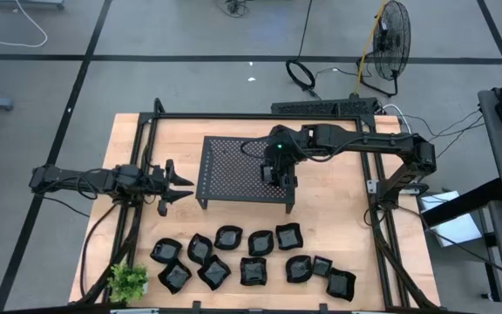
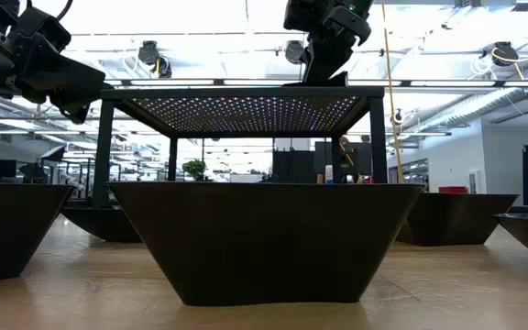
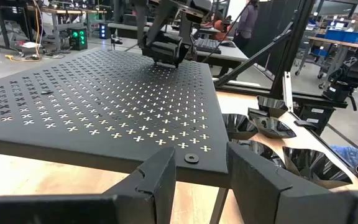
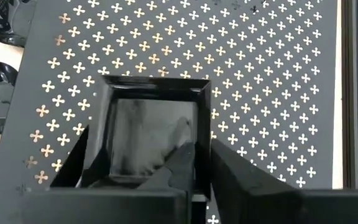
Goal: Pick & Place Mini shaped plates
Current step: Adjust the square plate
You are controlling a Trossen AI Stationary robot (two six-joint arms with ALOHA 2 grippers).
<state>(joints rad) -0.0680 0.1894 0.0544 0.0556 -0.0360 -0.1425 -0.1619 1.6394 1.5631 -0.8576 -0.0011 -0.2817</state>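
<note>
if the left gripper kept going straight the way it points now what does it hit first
Probably the rack. The left gripper is open and points at the rack's near edge, which fills its wrist view just past the fingers. Height is hard to judge; it may slide over or under the top.

Grey floor (image 1: 190, 26) crossed by dark lines, a standing fan (image 1: 389, 39) and loose cables (image 1: 303, 74) behind the desk (image 1: 338, 218); bright ceiling strip lights (image 2: 200, 41), possibly a workshop hall.

Robotics lab, open ceiling ducts (image 2: 484, 96), equipment benches (image 3: 55, 12), floor fan (image 1: 389, 39)
</note>
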